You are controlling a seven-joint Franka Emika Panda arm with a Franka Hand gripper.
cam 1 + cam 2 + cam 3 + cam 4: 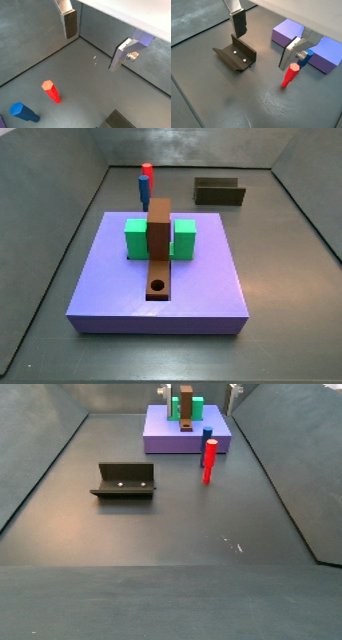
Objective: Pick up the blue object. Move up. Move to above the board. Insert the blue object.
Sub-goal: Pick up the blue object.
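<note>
The blue object is a short dark blue peg standing on the floor beside a red peg (147, 173); it shows in both side views (144, 190) (207, 432) and both wrist views (23, 112) (306, 56). The board (159, 238) is a brown plank with a round hole (159, 285) near its front end. It rises between two green blocks (181, 236) on the purple slab (160, 293). My gripper (92, 52) (261, 50) hangs open and empty above the floor, apart from both pegs. One finger (292, 50) partly hides the blue peg.
The fixture (236, 54) (124, 480) stands on the floor below my gripper, away from the slab. The blue peg stands next to the slab's edge (288, 32). Grey walls enclose the floor on all sides.
</note>
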